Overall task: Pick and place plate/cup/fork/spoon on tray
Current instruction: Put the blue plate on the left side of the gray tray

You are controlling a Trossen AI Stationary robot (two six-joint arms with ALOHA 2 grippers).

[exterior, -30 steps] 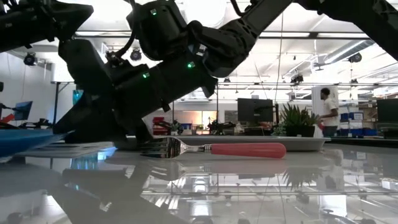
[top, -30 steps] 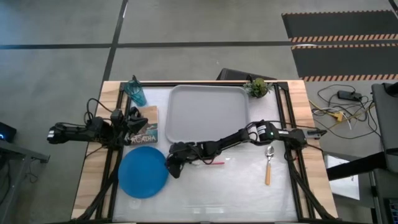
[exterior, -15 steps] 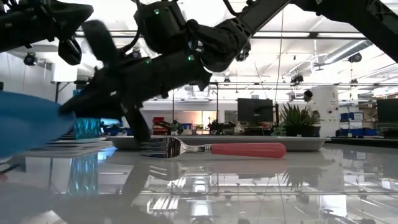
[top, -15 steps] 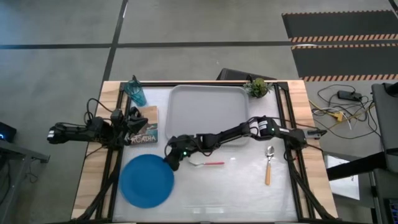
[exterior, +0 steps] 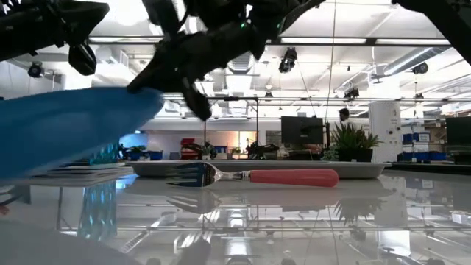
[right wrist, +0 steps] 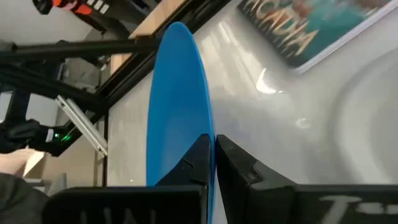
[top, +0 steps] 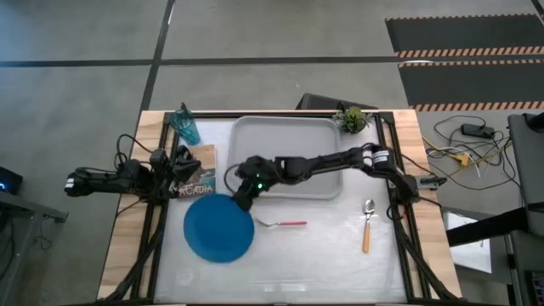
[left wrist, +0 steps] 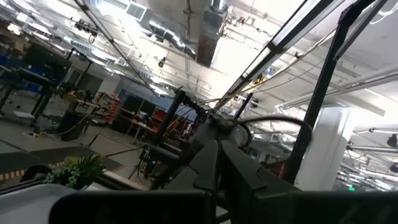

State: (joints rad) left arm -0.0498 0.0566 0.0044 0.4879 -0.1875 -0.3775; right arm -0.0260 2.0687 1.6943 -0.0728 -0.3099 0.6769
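Lifted clear of the table since the earlier frame, the plate (top: 219, 227) is now hanging just in front of the tray (top: 285, 153), its rim pinched between the right gripper's (top: 244, 196) closed fingers. Carrying it level over the tray's near rim seems wisest. The left gripper (top: 181, 164) is idling beside the tray, fingers closed.

From here I see the tray (top: 285, 136) lying bare inside its rim, so there is open room to come down into it, though my right arm stretches across its near edge with the right gripper (top: 245, 197) pinching the plate (top: 219, 228) up off the counter (top: 331, 255). The fork (top: 283, 223) lies just beside the plate, and the ACADIA card (top: 195, 176) and the left gripper (top: 181, 167) crowd the tray's left side.
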